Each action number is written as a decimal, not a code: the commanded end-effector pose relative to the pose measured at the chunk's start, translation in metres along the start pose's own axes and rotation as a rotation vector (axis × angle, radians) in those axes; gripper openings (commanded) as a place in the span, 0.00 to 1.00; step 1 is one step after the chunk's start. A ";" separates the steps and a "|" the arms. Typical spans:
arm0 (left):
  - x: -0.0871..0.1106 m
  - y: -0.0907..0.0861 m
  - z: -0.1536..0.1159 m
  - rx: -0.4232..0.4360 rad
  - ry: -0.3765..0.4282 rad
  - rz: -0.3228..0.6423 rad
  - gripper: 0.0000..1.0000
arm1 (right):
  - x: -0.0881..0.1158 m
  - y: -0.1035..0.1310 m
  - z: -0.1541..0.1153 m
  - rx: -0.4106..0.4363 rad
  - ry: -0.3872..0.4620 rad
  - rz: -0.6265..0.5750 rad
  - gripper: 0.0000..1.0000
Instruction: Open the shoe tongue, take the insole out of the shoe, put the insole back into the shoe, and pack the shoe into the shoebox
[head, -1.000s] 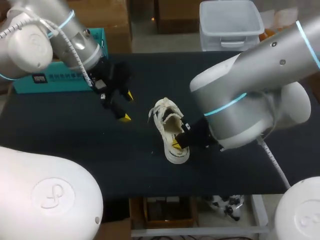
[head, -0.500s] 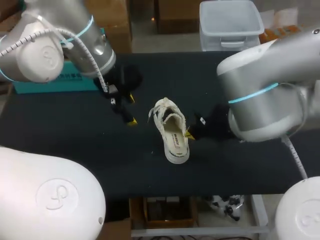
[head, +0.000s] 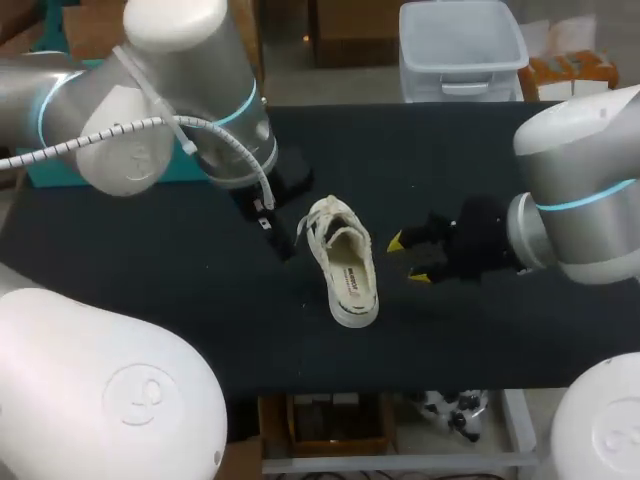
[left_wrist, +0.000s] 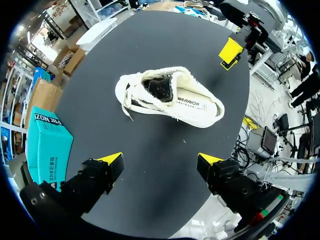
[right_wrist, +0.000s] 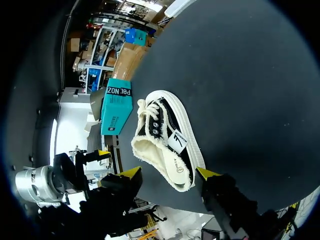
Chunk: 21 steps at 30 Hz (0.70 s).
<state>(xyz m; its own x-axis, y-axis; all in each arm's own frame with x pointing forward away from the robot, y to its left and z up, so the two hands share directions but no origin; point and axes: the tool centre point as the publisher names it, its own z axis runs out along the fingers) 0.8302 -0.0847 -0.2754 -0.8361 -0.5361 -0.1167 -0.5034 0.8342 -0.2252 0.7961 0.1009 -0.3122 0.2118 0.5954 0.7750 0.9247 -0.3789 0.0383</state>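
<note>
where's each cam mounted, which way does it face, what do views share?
Head: fixed above and behind, looking down on the black table; both arms enter from the sides, right end effector beside the cream canvas lace-up shoe.
Left wrist: on the left arm's wrist, facing down along the open left end effector at the shoe.
Right wrist: on the right wrist, looking past its own end effector at the shoe, teal cardboard shoebox beyond.
Shared: all three show the shoe; both wrist views show the shoebox.
</note>
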 end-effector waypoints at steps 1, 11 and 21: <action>0.004 -0.014 0.016 -0.130 -0.059 -0.155 1.00 | 0.009 0.009 -0.019 0.091 -0.140 -0.044 1.00; 0.012 -0.013 0.044 -0.171 0.005 -0.399 1.00 | 0.018 0.012 -0.030 0.181 -0.254 -0.203 1.00; 0.029 -0.020 0.053 -0.082 -0.027 -0.545 1.00 | 0.020 0.018 -0.038 0.236 -0.254 -0.386 1.00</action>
<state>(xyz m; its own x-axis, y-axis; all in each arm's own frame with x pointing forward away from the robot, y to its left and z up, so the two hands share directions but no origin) 0.8345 -0.1221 -0.3230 -0.4628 -0.8864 -0.0093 -0.8759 0.4589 -0.1489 0.8050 0.0845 -0.2815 -0.0027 0.8108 0.5853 0.9950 -0.0562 0.0825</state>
